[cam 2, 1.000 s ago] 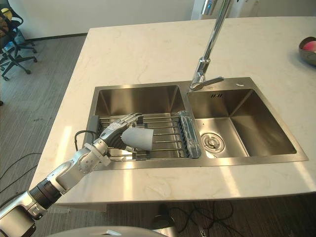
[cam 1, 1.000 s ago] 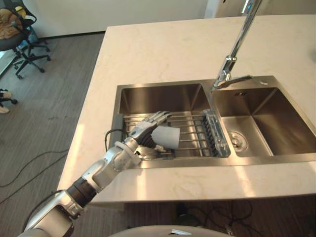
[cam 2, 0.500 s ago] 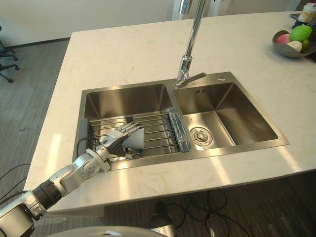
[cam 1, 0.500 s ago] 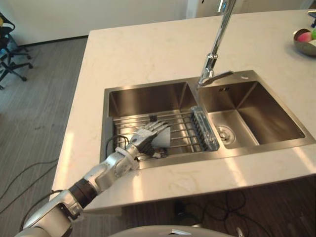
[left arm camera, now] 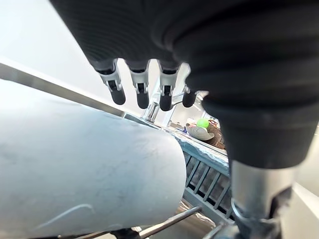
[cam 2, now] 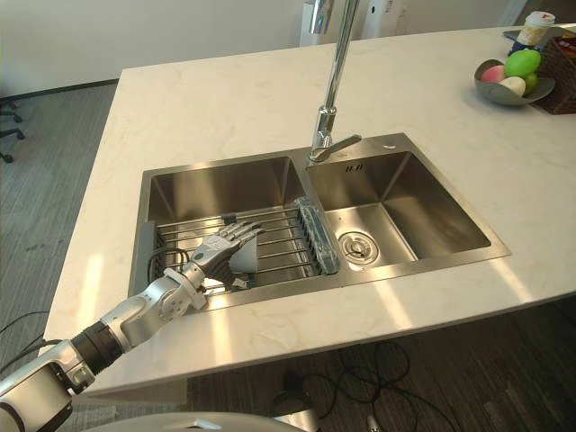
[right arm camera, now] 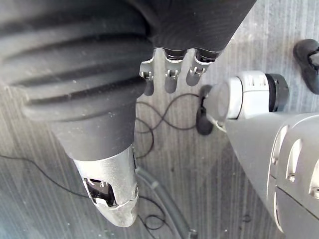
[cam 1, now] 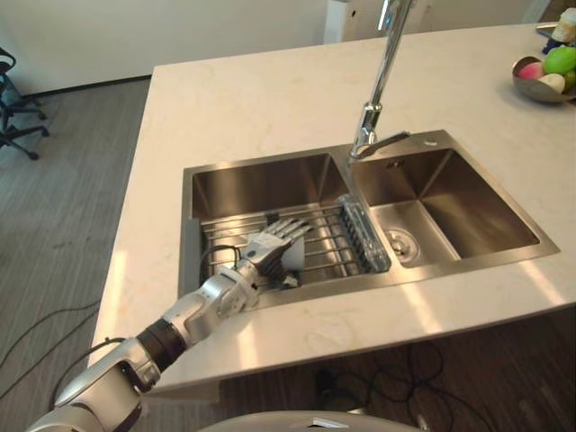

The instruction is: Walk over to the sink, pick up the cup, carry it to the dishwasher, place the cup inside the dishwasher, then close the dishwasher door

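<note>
Left hand (cam 1: 261, 254) over cup (cam 1: 293, 258), by sink (cam 1: 261, 184) rim

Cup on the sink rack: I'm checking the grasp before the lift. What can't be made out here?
- Near end of the cup: in the eye views it is covered by the left hand; in the left wrist view it is cut off by the edge.
- Whether anything grips the cup from below: in the eye views this is hidden under the hand.
</note>
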{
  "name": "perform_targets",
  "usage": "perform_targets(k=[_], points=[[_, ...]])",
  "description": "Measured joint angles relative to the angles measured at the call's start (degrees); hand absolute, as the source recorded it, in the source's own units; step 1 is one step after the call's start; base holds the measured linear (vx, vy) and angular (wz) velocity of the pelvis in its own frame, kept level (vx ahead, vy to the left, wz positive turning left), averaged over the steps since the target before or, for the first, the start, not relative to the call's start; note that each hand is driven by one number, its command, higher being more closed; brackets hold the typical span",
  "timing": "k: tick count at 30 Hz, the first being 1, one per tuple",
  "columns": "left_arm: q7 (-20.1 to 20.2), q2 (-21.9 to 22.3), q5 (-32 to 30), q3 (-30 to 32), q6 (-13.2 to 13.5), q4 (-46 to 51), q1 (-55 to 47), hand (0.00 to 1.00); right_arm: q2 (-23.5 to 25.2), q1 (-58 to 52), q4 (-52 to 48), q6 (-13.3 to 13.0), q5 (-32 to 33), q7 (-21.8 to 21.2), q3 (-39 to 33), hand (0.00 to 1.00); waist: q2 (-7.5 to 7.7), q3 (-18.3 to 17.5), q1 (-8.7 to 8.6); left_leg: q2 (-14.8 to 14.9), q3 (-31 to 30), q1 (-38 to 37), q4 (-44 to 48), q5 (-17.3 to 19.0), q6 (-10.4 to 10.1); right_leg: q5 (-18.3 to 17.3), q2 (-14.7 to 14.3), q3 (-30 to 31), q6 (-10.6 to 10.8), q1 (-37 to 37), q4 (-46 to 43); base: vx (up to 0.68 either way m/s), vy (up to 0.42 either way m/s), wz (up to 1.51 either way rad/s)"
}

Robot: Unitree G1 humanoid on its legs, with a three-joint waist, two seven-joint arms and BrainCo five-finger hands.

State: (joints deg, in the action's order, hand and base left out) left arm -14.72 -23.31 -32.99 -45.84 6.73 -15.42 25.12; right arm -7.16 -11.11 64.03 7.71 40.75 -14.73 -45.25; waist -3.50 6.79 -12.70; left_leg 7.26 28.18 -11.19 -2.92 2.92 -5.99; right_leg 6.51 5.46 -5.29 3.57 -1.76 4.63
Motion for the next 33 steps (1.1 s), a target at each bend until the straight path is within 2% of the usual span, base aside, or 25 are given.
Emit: perform_targets(k=[4, 8, 10, 17, 23, 28, 30, 33], points=[[0.0, 1.1, 0.2, -0.4, -1.5, -0.5, 0.4, 0.00, -0.1, -0.3, 0.0, 0.0, 0.3, 0.3, 1.6, 0.00, -0.22, -0.2, -0.02, 0.0, 0.0, 0.0, -0.1, 0.0, 0.0, 0.0, 0.0, 0.0, 0.0, 0.1, 0.0, -0.03, -0.022, 0.00], [2.9, 2.1, 8.1, -0.2, -5.3, -4.0, 2.2, 0.00, -0.1, -0.1, -0.1, 0.3, 0.5, 0.4, 2.4, 0.00, -0.29, -0.2, -0.05, 0.0, 0.2, -0.6, -0.1, 0.0, 0.0, 0.0, 0.0, 0.1, 0.0, 0.0, 0.0, 0.00, -0.007, -0.01], [3.2, 2.1, 8.6, 0.3, -6.5, -5.6, 2.3, 0.00, 0.0, -0.2, 0.0, 0.5, 0.5, 0.5, 2.4, 0.00, -0.31, -0.2, -0.12, 0.0, 0.4, -0.8, -0.2, 0.0, 0.0, 0.1, -0.1, 0.1, -0.1, -0.2, 0.0, 0.00, -0.014, -0.02], [4.3, 2.0, 10.4, 1.6, -6.1, -7.8, 2.3, 0.00, 0.0, -0.2, -0.1, 1.3, 0.5, 1.1, 4.4, 0.00, -0.07, -0.3, 0.22, 0.1, 0.4, -0.9, -0.2, 0.1, -0.1, 0.1, -0.2, 0.0, -0.1, -0.3, 0.0, -0.01, -0.008, 0.00], [6.0, 2.0, 10.1, 2.4, -4.8, -8.2, 2.2, 0.00, 0.0, -0.2, -0.1, 1.3, 0.6, 1.2, 4.8, 0.00, 0.02, -0.3, 0.52, 0.1, 0.3, -0.9, -0.2, 0.1, -0.1, 0.1, -0.2, -0.2, -0.1, -0.5, 0.0, -0.01, -0.011, 0.00], [8.5, 2.0, 6.3, 2.4, -4.4, -7.7, 2.2, 0.00, 0.3, -0.6, -0.3, 0.9, 1.2, 1.7, 9.3, 0.00, 0.09, -0.3, 0.26, 0.2, 0.2, -1.0, -0.2, 0.1, -0.1, 0.0, -0.2, -0.3, -0.1, -0.6, 0.0, -0.01, -0.006, 0.00], [9.6, 2.1, 3.9, 2.3, -4.7, -7.4, 2.3, 0.00, 0.9, -1.3, -0.6, 0.3, 1.8, 2.2, 11.6, 0.00, 0.17, -0.4, 0.12, 0.2, 0.1, -0.9, -0.2, 0.1, -0.1, 0.0, -0.2, -0.3, 0.0, -0.5, 0.0, 0.00, 0.000, 0.00], [11.1, 2.9, 1.2, 1.7, -8.2, -6.1, 2.3, 0.00, 1.9, -2.8, -0.8, -1.3, 2.3, 3.4, 16.0, 0.00, 0.36, -0.3, -0.01, 0.1, 0.2, -0.8, -0.2, 0.1, -0.1, -0.1, -0.2, -0.3, -0.1, -0.5, 0.0, 0.00, 0.000, 0.00]])
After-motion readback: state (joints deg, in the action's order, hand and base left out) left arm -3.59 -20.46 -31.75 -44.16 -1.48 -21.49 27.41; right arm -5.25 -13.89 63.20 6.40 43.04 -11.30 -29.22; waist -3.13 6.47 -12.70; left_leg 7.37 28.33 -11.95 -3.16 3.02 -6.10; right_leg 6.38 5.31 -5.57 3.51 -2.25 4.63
